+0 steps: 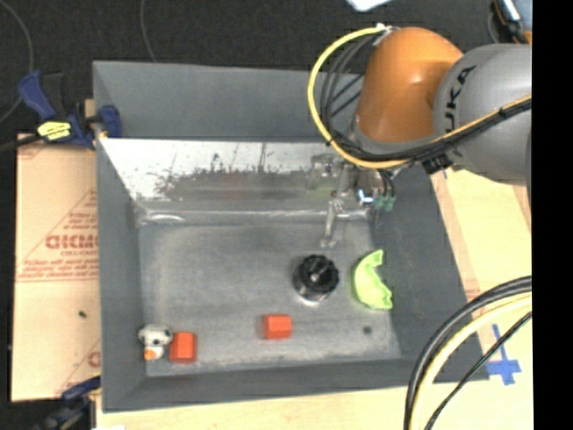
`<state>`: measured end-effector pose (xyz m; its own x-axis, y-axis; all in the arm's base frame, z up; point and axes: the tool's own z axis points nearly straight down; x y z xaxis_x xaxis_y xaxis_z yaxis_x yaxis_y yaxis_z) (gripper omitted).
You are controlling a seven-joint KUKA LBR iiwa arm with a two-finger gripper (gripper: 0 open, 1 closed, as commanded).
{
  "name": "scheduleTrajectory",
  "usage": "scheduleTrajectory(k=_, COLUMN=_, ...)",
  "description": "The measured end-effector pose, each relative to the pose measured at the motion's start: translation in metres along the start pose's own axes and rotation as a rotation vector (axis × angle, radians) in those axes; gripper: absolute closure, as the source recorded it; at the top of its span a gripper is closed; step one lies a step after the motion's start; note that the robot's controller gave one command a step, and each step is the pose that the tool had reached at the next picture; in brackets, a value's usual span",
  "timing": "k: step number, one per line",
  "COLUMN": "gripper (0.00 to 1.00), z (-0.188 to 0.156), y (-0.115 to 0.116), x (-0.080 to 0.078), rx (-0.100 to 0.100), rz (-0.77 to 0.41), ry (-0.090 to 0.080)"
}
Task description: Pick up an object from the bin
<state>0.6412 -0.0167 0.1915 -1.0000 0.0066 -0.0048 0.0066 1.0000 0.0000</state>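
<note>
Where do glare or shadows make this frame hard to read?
Camera view: glare washes the bin along its back wall and streaks the floor just below it; the metal hand blends into that bright band; the black round thing carries a bright spot; the green piece and the orange block are evenly lit, with only faint shadows.

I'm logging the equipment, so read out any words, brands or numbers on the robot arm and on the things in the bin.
"UKA": on the grey arm, beside its orange cover; whatever comes before the U is hidden.
No text can be seen on the black round knob, green piece, middle orange block, left orange block or small white figure.
</note>
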Motion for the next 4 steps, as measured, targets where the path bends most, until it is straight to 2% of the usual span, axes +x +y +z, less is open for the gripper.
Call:
scheduleTrajectory(k=1, gripper=0.0, z=0.063, y=-0.022, x=0.032, rx=0.0, rz=-0.103, ry=0.001)
scheduleTrajectory(k=2, gripper=0.0, z=0.078, y=-0.032, x=0.054, rx=-0.001, rz=0.028, ry=0.004)
scheduleTrajectory(k=3, gripper=1.0, z=0.115, y=-0.027, x=0.051, rx=0.0, rz=0.222, ry=-0.004)
scheduleTrajectory(k=4, gripper=1.0, z=0.115, y=-0.027, x=0.051, rx=0.001, rz=0.22, ry=-0.004)
